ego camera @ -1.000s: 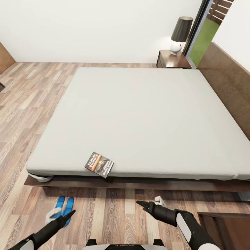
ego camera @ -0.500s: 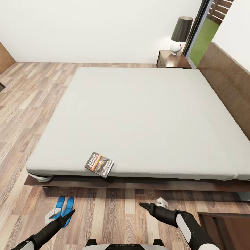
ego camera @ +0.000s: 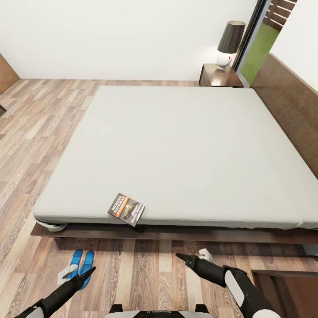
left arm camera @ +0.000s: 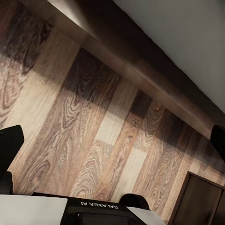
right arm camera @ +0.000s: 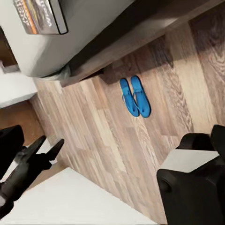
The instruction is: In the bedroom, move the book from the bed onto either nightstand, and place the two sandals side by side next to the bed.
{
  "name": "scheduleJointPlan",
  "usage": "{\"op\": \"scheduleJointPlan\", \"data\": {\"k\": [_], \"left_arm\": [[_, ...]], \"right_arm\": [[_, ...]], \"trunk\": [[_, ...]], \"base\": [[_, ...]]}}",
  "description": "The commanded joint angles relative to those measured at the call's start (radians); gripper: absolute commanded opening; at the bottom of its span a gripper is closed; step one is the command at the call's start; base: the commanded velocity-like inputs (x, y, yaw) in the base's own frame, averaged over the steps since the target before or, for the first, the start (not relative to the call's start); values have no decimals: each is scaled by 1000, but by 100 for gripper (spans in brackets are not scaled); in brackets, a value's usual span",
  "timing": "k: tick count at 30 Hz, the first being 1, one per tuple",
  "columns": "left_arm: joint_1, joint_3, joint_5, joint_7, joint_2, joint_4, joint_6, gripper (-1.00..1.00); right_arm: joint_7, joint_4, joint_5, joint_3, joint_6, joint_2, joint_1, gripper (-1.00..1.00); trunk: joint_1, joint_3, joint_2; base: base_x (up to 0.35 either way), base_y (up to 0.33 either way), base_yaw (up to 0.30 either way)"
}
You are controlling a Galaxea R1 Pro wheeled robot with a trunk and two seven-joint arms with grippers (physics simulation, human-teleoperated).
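The black-and-orange paperback book lies at 11 o'clock from the nearer right hand, whose finger spread cannot be told.

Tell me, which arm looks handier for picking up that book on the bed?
Probably the right. The right gripper hangs nearer the book at the mattress edge; the left gripper sits lower, over the sandals.
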Motion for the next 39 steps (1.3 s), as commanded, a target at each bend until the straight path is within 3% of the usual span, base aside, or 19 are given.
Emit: {"op": "scheduleJointPlan", "data": {"k": [1, 2, 5, 19, 21, 23, 24, 26, 29, 32, 39], "left_arm": [[-1, 8, -10, -2, 0, 2, -8, 100], [-1, 8, -10, -3, 0, 2, -8, 100], [-1, 7, -10, -3, 0, 2, -8, 100], [-1, 8, -10, -3, -5, 1, -8, 100], [-1, 8, -10, -3, -6, 1, -8, 100], [0, 8, -10, -3, -7, 1, -8, 100], [0, 8, -10, -3, -7, 1, -8, 100], [-1, 7, -10, -3, -7, 0, -8, 100], [-1, 7, -10, -3, -8, 1, -8, 100], [-1, 7, -11, -3, -18, 0, -8, 100], [0, 8, -11, -3, -22, 0, -8, 100]], "right_arm": [[79, 0, -11, -1, 9, 0, 0, 100], [170, 0, -17, -1, 11, 0, 0, 100], [240, 0, -21, -1, 11, 0, 0, 100], [259, 15, -16, -1, -4, 3, 0, 100], [251, 18, -15, 1, -5, 20, 0, 100], [171, 20, -14, 3, -11, 92, 0, 100], [146, 20, -15, 3, -13, 99, 0, 100], [31, 19, -18, 5, -29, 117, 0, 100], [-107, 19, -21, 5, -92, 125, 0, 100], [-192, 19, -23, 5, -236, 129, 0, 100], [-204, 19, -29, 1, -274, 129, 0, 100]], "trunk": [[0, -1, -1], [0, -1, -1], [0, -1, -1], [0, -1, -1], [0, -1, -1], [0, -1, -1], [0, -1, -1], [0, -1, -1], [0, -1, -1], [0, -1, -1], [0, -1, -1]], "base": [[0, 0, 0], [0, 0, 0], [0, 0, 0], [0, 0, 0], [0, 0, 0], [0, 0, 0], [0, 0, 0], [0, 0, 0], [0, 0, 0], [0, 0, 0], [0, 0, 0]]}}
